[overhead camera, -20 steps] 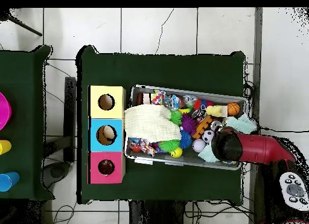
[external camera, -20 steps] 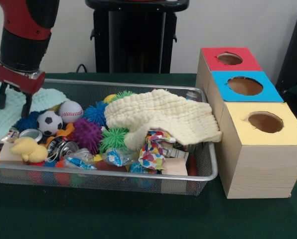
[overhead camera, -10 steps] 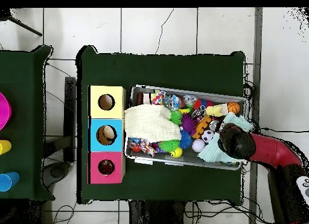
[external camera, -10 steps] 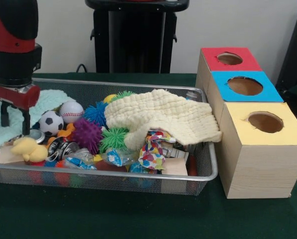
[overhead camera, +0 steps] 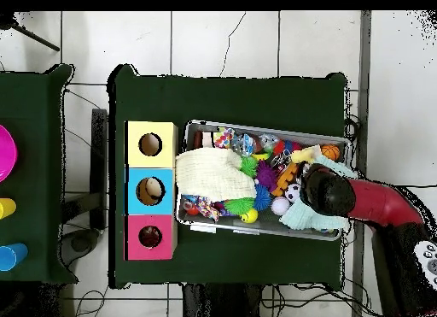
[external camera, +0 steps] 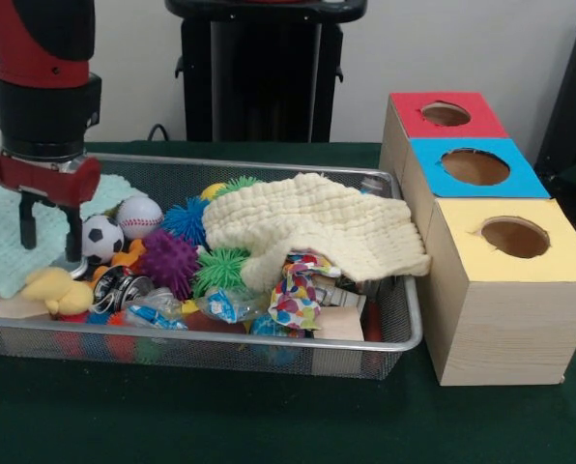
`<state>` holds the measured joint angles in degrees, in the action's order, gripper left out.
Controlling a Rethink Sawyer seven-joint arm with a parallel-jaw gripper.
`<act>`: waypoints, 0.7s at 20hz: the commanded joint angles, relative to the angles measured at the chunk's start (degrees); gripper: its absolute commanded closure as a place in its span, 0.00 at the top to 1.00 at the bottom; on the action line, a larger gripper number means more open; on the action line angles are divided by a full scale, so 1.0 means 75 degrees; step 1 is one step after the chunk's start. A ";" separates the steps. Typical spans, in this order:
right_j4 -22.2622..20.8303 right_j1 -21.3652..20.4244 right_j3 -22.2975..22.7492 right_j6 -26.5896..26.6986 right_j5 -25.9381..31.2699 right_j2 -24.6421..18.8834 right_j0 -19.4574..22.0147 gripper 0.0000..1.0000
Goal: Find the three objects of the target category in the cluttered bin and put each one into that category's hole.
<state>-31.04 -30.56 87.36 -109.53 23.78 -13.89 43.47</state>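
I hold the gripper [external camera: 48, 235] spread over the bin [external camera: 269, 179] clutter, soccer ball [external camera: 100, 237] at its 3 o'clock, positioned to probe for targets.

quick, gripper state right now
Gripper: open, holding nothing, fingers apart and pointing down into the bin beside the soccer ball.

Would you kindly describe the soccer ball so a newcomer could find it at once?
Look in the wire basket, at the end farthest from the three boxes. The soccer ball sits just beside the gripper, next to a white baseball. Only it has black patches on white.
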 commanded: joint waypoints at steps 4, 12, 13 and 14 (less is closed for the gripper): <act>-0.0071 0.0375 -0.0608 0.1233 0.1080 -0.0930 -0.0273 1.00; 0.0127 0.0022 -0.0517 0.0967 0.1283 -0.1142 -0.0527 1.00; 0.0162 -0.0043 -0.0519 0.0945 0.1371 -0.1143 -0.0571 1.00; 0.0188 -0.0082 -0.0542 0.0931 0.1448 -0.1135 -0.0605 1.00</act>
<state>-30.80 -30.70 84.94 -109.53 25.74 -18.02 40.26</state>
